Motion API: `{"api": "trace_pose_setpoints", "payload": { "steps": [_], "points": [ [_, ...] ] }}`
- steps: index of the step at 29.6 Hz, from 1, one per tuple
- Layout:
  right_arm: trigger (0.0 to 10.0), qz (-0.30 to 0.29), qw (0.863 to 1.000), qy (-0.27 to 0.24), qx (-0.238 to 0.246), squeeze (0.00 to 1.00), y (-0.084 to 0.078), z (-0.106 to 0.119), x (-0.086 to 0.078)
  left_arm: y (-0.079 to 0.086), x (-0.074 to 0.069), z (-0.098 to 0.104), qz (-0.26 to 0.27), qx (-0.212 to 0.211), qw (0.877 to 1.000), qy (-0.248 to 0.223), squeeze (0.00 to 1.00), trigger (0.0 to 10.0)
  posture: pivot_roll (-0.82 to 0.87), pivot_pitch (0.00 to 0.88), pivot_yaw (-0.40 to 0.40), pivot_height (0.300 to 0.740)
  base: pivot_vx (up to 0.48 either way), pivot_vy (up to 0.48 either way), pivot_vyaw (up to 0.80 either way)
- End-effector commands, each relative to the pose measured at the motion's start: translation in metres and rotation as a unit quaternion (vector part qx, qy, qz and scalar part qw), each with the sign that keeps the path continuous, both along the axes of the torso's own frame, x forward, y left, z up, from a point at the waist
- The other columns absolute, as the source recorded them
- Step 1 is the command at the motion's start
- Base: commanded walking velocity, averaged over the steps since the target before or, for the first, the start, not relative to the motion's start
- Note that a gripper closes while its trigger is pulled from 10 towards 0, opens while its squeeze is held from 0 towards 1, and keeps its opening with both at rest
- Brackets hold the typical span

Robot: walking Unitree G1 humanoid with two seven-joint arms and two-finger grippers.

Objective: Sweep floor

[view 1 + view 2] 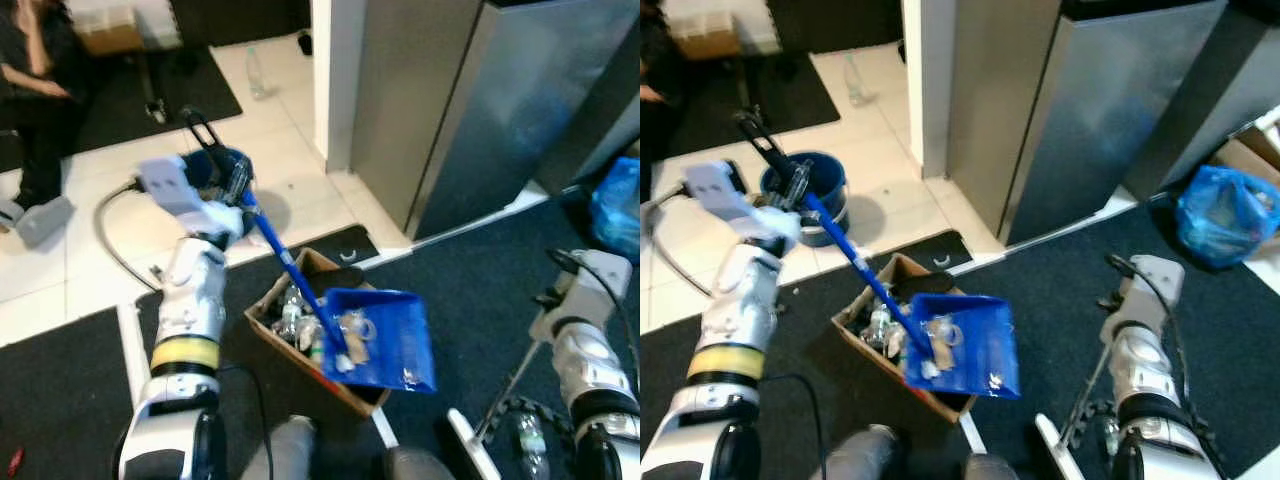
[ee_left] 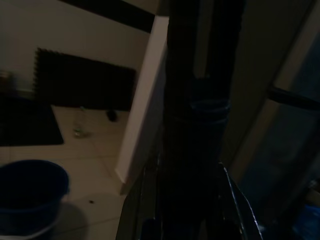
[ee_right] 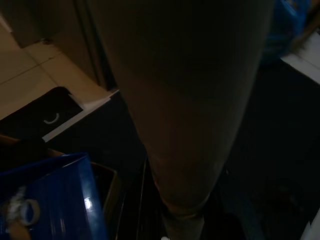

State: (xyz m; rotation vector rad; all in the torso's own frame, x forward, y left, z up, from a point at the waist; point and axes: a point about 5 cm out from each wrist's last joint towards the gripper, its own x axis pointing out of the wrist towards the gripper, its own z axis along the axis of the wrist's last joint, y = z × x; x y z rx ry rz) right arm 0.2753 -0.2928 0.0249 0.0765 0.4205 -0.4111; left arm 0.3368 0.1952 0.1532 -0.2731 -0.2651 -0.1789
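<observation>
My left gripper is shut on the top of the long blue handle of a blue dustpan. The pan hangs tilted over an open cardboard box on the dark carpet, with bits of plastic rubbish in the pan and in the box. At the right, my right gripper is shut on a thin pale broom handle that slants down to a white broom head. That handle is large and close in the right wrist view.
A blue bucket stands on the tiles behind the left gripper. A grey cabinet and a white pillar rise ahead. A blue bag lies far right. A seated person is far left. A bottle stands on the tiles.
</observation>
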Motion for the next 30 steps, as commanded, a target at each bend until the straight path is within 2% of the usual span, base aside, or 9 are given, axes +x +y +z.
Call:
{"api": "trace_pose_setpoints", "payload": {
  "steps": [1,9,19,23,30],
  "points": [
    [10.0,0.001,1.000,-0.030,0.006,0.00,0.002,0.008,0.007,0.006,0.000,0.011,0.009,-0.007,1.000,-0.019,0.00,10.0,0.11,0.000,-0.056,0.740,0.000,0.000,0.76],
    [10.0,-0.002,1.000,-0.024,0.011,0.00,0.003,0.004,0.005,0.023,-0.006,0.022,0.050,0.024,0.998,-0.028,0.00,10.0,0.13,0.000,-0.064,0.740,0.000,0.000,0.76],
    [10.0,-0.006,0.999,-0.028,0.016,0.00,0.004,0.004,0.007,0.035,-0.009,0.020,0.082,0.041,0.996,-0.012,0.00,10.0,0.14,0.000,-0.070,0.740,0.000,0.000,0.72],
    [10.0,-0.014,0.999,-0.025,0.015,0.00,0.004,0.003,0.006,0.039,-0.008,0.019,0.094,0.049,0.994,-0.009,0.00,10.0,0.13,0.000,-0.070,0.740,0.000,0.000,0.00],
    [10.0,-0.026,0.999,-0.022,0.017,0.00,0.000,0.001,0.003,0.040,0.000,0.026,0.098,0.093,0.991,-0.008,0.00,10.0,0.13,0.000,-0.072,0.740,0.000,0.000,0.00]
  ]
}}
